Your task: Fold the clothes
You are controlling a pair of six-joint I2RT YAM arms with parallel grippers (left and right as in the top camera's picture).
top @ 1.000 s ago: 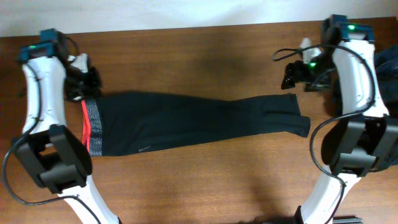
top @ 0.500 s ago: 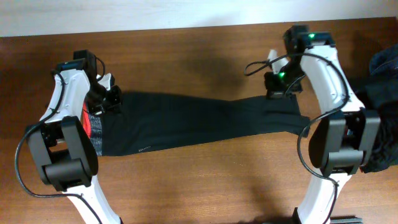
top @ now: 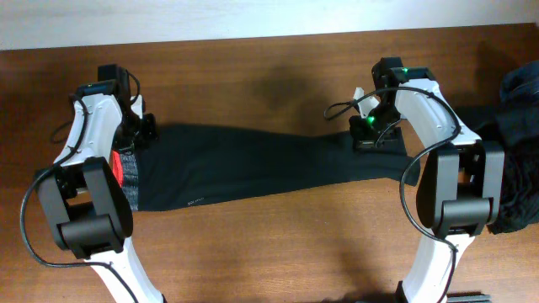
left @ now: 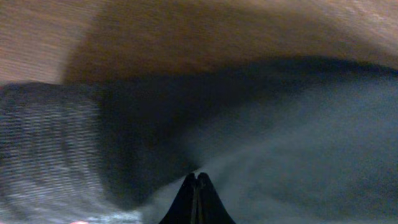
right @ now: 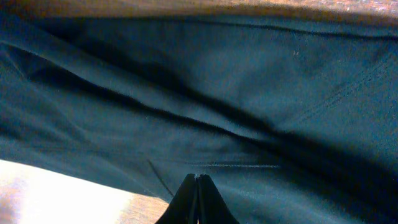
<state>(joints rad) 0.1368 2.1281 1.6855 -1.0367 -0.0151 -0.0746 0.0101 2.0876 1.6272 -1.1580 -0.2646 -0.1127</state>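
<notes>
— So, where are we with the pants [top: 253,164]?
— They lie stretched out along the worktop [top: 278,244]. Our left fingers [left: 186,202] are pressed together by the grey waistband [top: 129,192], with cloth puckering up to them. Our right fingers [right: 186,202] are together on the leg end.
— The first grasp, then?
— We judge so. Next we probably open our right fingers, then our left, leaving the cloth flat.

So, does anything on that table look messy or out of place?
Only the heap of dark clothes at the table's right edge: it is bunched up and runs out of view. The pants lie stretched out flat across the table, with no spill or damage showing.
</notes>
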